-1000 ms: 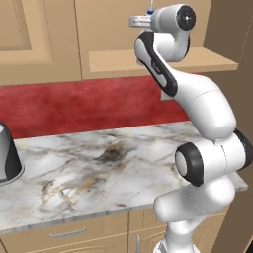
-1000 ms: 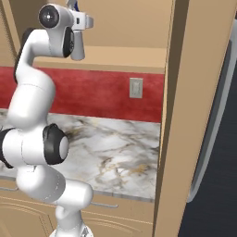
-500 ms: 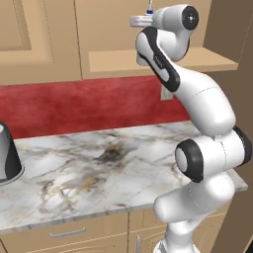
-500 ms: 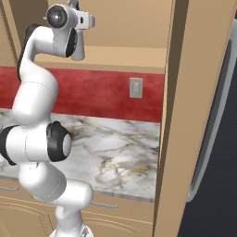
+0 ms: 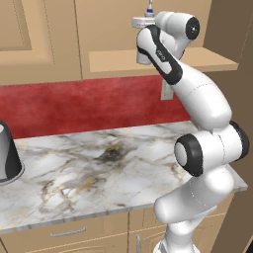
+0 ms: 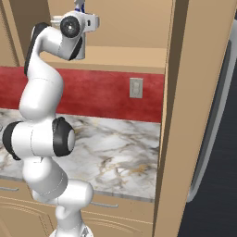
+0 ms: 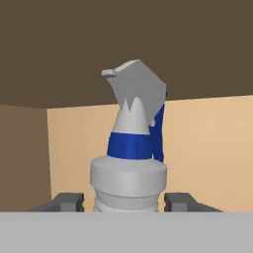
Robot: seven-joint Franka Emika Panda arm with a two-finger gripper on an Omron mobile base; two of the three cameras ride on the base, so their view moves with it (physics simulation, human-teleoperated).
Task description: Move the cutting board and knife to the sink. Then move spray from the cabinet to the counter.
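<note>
The spray point(image 7: 129, 148), a slim grey bottle with a white neck and blue nozzle, is held in my gripper just above the cabinet's shelf ledge point(image 5: 207, 59). My gripper point(image 7: 123, 200) is raised to that ledge and reaches in level. One fingertip point(image 7: 69, 200) sits on each side of the bottle's shoulder, closed on it. In the left base view the spray nozzle point(image 5: 149, 6) pokes up above the gripper point(image 5: 141, 22). In the right base view the spray body point(image 6: 79, 50) shows below the gripper point(image 6: 90, 21). The cutting board, knife and sink are out of view.
The marble counter point(image 5: 99, 163) runs below the cabinet in front of a red backsplash with a wall outlet point(image 6: 135, 87). A dark grey rounded vessel point(image 5: 7, 153) stands at the counter's left end. A tall wooden panel point(image 6: 185, 115) and a dark appliance point(image 6: 217, 148) close off the right.
The hand has turned and begun to draw the spray out from the shelf. Its fingers have narrowed a little around the spray. The bottle has moved and turned with the hand.
</note>
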